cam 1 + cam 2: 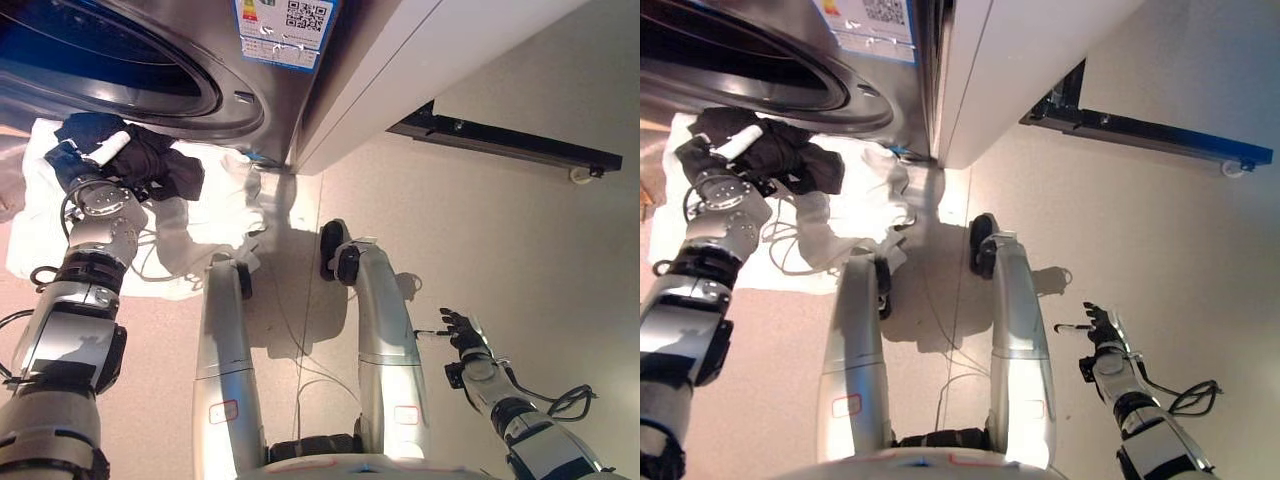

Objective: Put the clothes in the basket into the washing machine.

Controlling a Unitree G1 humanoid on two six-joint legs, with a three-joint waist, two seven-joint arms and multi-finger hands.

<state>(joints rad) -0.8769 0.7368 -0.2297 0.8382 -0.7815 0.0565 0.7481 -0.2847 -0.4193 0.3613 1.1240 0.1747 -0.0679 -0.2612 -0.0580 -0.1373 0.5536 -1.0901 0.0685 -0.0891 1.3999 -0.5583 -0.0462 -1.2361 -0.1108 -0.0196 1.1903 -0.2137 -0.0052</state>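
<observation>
The left hand (88,165) is curled around a dark garment (150,160), lifting it toward the washing machine (150,80) drum opening directly above. White cloth (215,200) lies on the floor below. The right hand (465,335) hangs idle, fingers relaxed apart.

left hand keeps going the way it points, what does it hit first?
Left hand, closed on the black crumpled garment, points up toward the grey metal washing machine front. Likely first contact: the drum opening's lower rim, though depth is unclear.
</observation>
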